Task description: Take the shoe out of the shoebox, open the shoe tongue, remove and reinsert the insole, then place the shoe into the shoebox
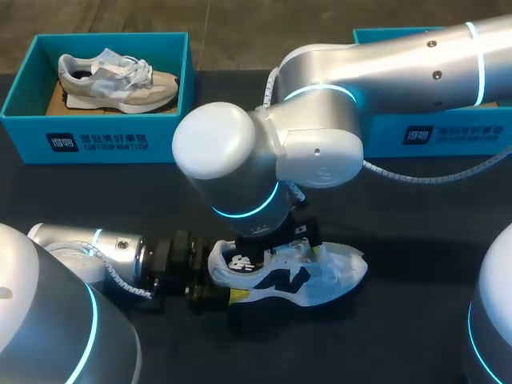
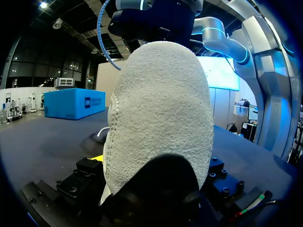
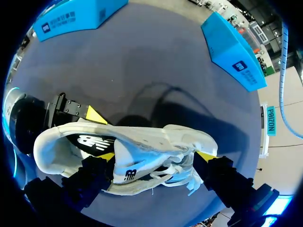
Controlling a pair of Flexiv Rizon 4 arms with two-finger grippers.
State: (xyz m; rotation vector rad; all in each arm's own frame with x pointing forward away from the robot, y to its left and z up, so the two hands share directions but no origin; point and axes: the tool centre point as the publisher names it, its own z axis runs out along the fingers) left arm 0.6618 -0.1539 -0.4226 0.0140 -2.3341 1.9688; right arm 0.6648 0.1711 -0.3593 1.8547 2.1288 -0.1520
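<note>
A white shoe with navy markings (image 1: 320,276) lies on the dark table, heel to the left. My left gripper (image 1: 224,272) comes in from the left and is shut on the heel, one yellow fingertip (image 1: 238,296) against the sole side. In the left wrist view the heel (image 2: 158,118) fills the space between the fingers (image 2: 78,177). My right arm's wrist (image 1: 240,160) hangs over the shoe and hides most of its gripper. The right gripper (image 3: 156,156) stands open and straddles the tongue and laces of the shoe (image 3: 142,142), with one tip at the collar.
An open blue shoebox (image 1: 104,144) at the back left holds a grey and beige shoe (image 1: 120,80). A second blue box (image 1: 448,132) stands at the back right, partly behind my right arm. Bare dark tabletop lies between the boxes and the shoe.
</note>
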